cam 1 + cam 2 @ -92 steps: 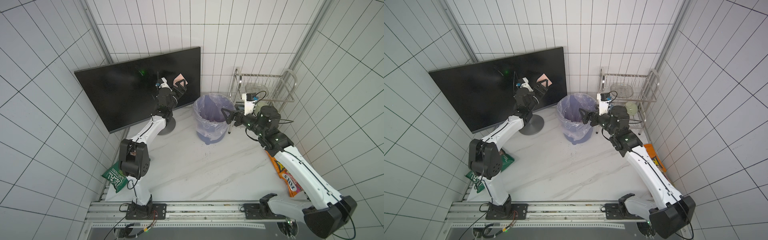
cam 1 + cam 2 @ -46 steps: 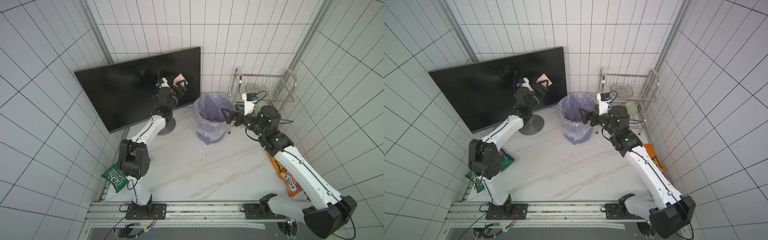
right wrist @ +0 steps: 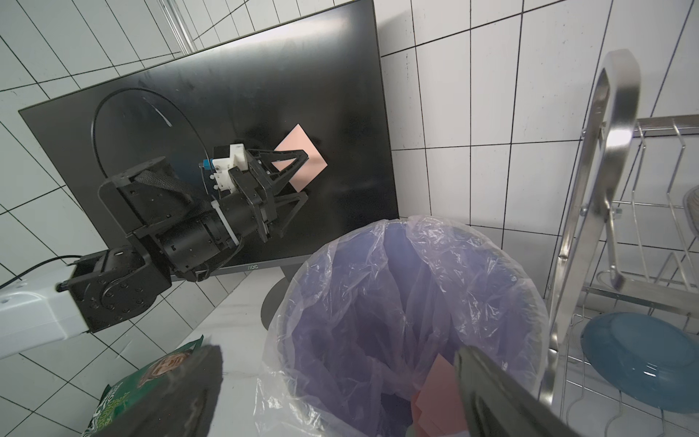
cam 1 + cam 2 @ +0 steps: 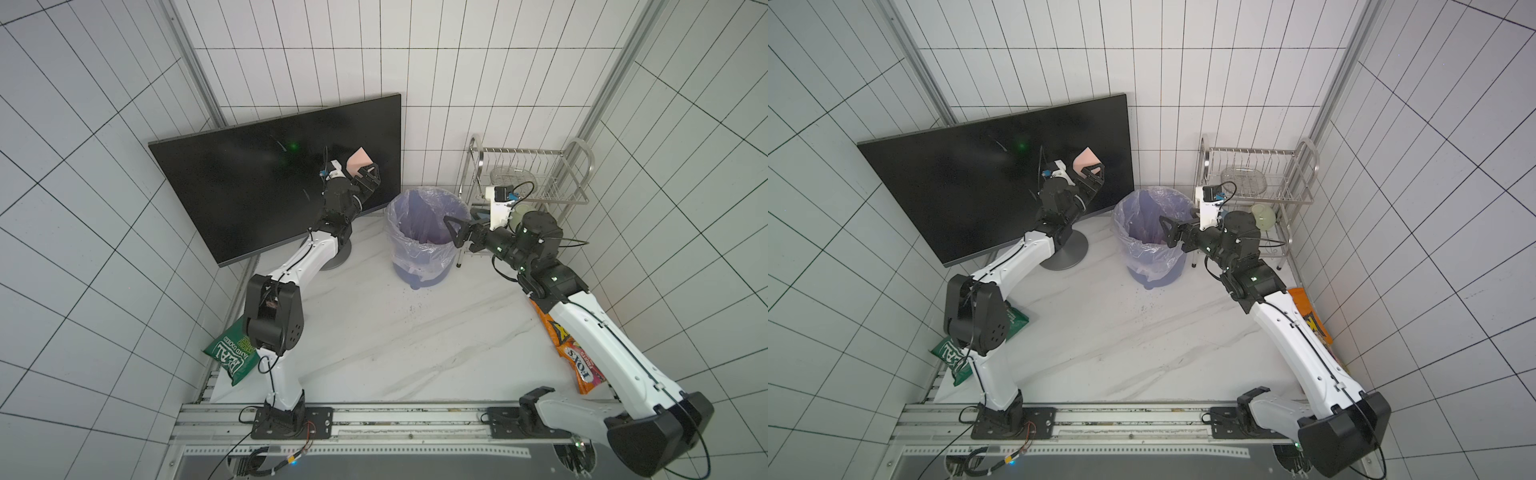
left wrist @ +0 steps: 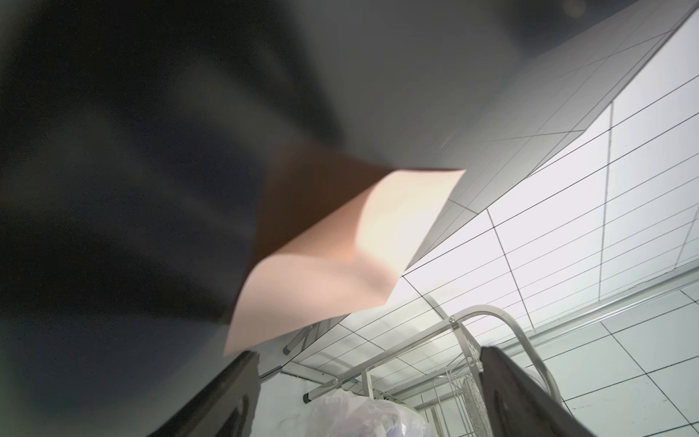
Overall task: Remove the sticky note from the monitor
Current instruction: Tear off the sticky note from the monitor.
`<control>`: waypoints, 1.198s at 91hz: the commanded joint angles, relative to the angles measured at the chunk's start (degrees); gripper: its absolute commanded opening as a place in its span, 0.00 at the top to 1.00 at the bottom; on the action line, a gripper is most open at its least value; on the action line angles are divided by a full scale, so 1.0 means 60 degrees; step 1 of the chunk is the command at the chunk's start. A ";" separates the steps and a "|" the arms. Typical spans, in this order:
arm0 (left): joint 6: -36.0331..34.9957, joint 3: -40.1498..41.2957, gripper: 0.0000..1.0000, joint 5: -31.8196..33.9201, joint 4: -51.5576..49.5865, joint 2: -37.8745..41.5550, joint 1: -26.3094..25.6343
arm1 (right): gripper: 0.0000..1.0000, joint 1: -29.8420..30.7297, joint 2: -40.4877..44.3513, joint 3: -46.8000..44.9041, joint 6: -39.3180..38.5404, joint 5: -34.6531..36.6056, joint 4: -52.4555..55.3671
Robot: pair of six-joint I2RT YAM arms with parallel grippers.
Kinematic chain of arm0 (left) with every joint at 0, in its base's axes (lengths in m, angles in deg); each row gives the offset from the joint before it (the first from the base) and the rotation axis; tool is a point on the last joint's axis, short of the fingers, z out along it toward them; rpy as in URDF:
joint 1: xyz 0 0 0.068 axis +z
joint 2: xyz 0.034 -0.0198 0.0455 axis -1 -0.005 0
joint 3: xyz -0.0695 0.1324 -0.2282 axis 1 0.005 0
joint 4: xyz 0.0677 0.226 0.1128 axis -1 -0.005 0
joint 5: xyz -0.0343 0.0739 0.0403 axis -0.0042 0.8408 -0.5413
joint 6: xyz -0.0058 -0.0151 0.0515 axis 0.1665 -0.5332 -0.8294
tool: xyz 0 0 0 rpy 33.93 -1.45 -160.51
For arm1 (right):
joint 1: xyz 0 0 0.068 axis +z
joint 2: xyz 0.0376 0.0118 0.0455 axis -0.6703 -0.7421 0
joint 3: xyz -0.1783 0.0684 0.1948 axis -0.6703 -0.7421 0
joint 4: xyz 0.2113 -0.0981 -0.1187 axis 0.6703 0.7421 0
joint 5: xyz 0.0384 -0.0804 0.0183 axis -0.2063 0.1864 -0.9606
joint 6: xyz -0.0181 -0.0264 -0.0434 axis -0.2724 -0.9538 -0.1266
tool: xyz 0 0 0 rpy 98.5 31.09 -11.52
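The black monitor (image 4: 249, 187) (image 4: 955, 187) stands at the back left. A pink sticky note (image 4: 359, 160) (image 4: 1086, 160) (image 3: 312, 168) sits on its screen near the right edge, turned like a diamond. In the left wrist view the sticky note (image 5: 340, 257) curls off the glass. My left gripper (image 4: 370, 176) (image 4: 1094, 174) (image 3: 305, 173) (image 5: 368, 353) is open right at the note's lower part, one fingertip beside its lower corner, nothing pinched. My right gripper (image 4: 451, 230) (image 4: 1167, 230) (image 3: 336, 353) hangs open over the bin, empty.
A purple bin with a clear liner (image 4: 415, 193) (image 3: 378, 230) stands right of the monitor's round base (image 4: 1067, 249) and holds pink notes (image 3: 435, 393). A metal dish rack (image 4: 536, 174) stands at the back right. A green chip bag (image 4: 232, 353) and an orange snack bag (image 4: 577, 357) lie at the table's sides.
My left gripper has shifted very slightly by the note. The right arm has not moved.
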 commanded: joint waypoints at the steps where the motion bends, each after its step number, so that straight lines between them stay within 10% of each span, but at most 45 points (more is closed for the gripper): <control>1: 0.0135 -0.0118 0.08 0.0185 0.0252 -0.0286 -0.0081 | 0.01 -0.0096 0.0024 -0.0128 0.0029 -0.0084 -0.0239; 109: -0.0356 0.0089 0.07 0.0816 0.0848 0.0476 0.0283 | 0.01 -0.0262 -0.0029 -0.0204 0.0267 -0.0334 -0.0458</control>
